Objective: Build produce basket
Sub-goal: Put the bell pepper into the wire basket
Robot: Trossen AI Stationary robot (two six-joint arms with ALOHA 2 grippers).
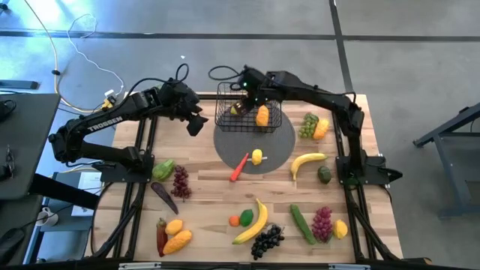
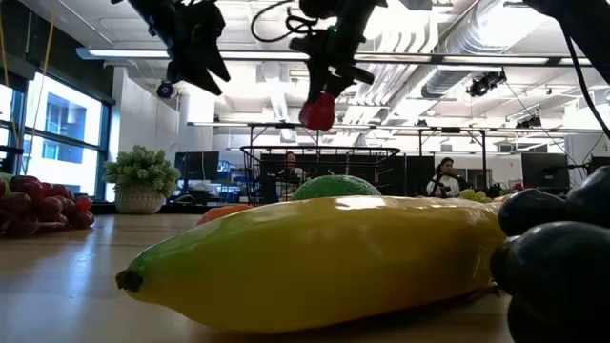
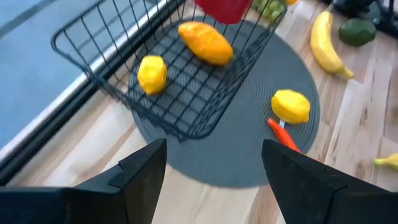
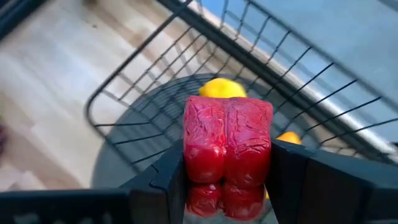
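1. Right gripper (image 4: 227, 171) is clenched on the red pepper (image 4: 227, 149), hovering over the basket (image 1: 249, 105) at upper centre of the high view.
2. Left gripper (image 3: 211, 168) is spread and empty, just left of the basket.
3. Risk: if let go off-centre, the pepper may strike the wire rim and bounce out.
4. Hidden: in the high view the right arm covers the pepper.
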